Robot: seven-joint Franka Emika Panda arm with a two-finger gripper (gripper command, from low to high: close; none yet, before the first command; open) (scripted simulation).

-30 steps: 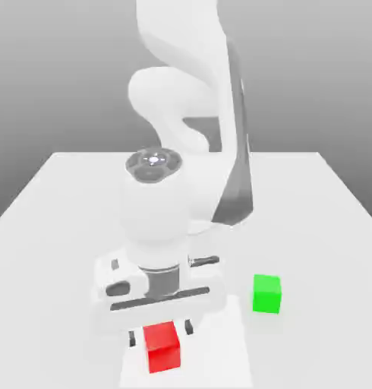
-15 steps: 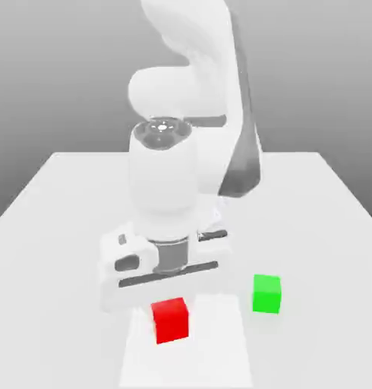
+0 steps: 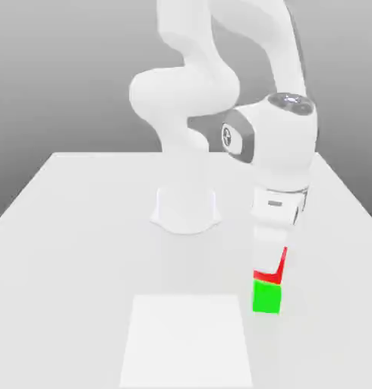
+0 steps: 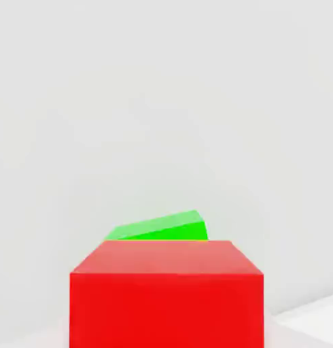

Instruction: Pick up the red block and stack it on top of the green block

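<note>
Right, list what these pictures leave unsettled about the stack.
- Contact: in the exterior view the gripper covers most of the red block, so whether it rests on the green block is unclear.
- Green block's top: in the hand view the red block hides all but a sliver of the green block.
- Jaws: their state cannot be read.

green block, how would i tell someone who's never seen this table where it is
Start at the white table and find the arm's white hand reaching down on the exterior view's right. Directly beneath it sits the green block, a small plain cube resting on the table. The red block is right above it; the green one is the lower of the two.
</note>
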